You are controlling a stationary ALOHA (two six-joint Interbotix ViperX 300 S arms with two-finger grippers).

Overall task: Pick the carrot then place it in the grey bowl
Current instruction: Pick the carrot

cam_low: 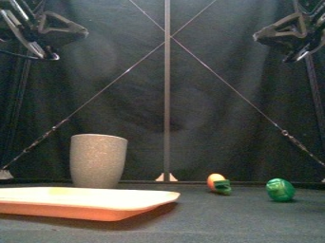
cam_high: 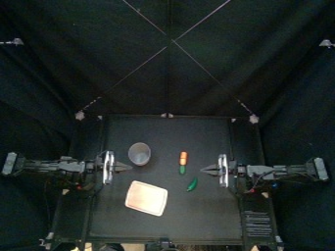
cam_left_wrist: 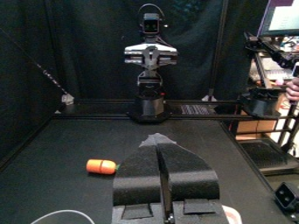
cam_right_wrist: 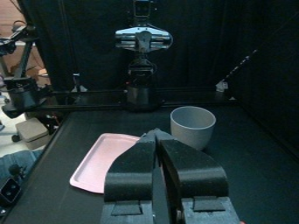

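Top view | left gripper (cam_high: 125, 169), right gripper (cam_high: 202, 174) closed, empty | green toy (cam_high: 193, 183) near carrot (cam_high: 183, 157)

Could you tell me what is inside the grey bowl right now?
Nothing shows inside the grey bowl from above; the carrot lies outside, beside it. In the front view the bowl's wall hides its inside.

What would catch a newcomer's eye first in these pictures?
The tall grey cup stands left of centre, the flat pink tray nearer the front. A small orange carrot and a green toy lie right of them. The left gripper and right gripper hover at either side, jaws shut.
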